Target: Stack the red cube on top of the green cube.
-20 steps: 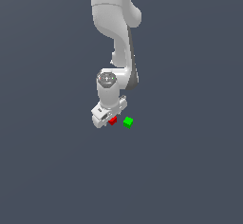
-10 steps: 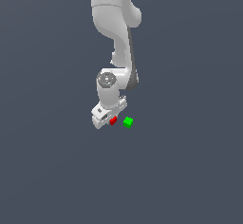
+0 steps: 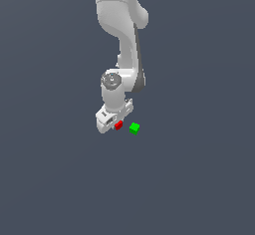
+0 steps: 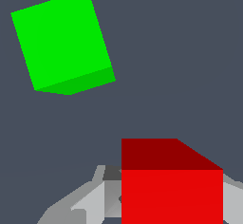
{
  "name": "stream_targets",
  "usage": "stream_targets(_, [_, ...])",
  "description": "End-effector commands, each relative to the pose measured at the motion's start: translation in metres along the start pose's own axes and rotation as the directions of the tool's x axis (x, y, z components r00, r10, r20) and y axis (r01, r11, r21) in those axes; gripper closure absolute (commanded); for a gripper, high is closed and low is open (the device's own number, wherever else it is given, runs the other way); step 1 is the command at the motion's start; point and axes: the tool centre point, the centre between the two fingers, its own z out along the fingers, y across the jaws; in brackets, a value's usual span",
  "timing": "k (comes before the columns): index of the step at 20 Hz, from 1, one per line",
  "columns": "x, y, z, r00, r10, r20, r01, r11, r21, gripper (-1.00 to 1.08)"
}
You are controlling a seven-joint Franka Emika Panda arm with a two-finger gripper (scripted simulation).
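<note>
Red cube [image 3: 118, 125]: tiny, plain, bright red, sitting between the gripper [image 3: 113, 124] jaws, which close on its sides. Green cube [image 3: 134, 128]: same size, bright green, on the grey desk [image 3: 199, 169] just beside it, toward the exterior view's right, not touching.

My gripper [image 3: 115, 124] hangs low over the grey floor [image 3: 199, 179], with the red cube [image 3: 118, 125] at its tip, seemingly between my fingers. The green cube [image 3: 134, 128] sits just beside it, toward the exterior view's right.
</note>
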Motion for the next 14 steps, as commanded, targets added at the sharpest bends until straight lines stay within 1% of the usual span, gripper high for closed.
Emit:
stream_targets(1, [0.0,0.0,-0.011,1.0,0.0,-0.001,0.0,1.0,-0.001,1.08])
stream_targets(9, [0.0,-0.001,-0.063,1.0,-0.001,-0.001,0.001,1.0,-0.001,1.08])
stream_targets(14, [0.0,-0.001,-0.082,1.0,-0.001,-0.001,0.001,1.0,-0.001,1.08])
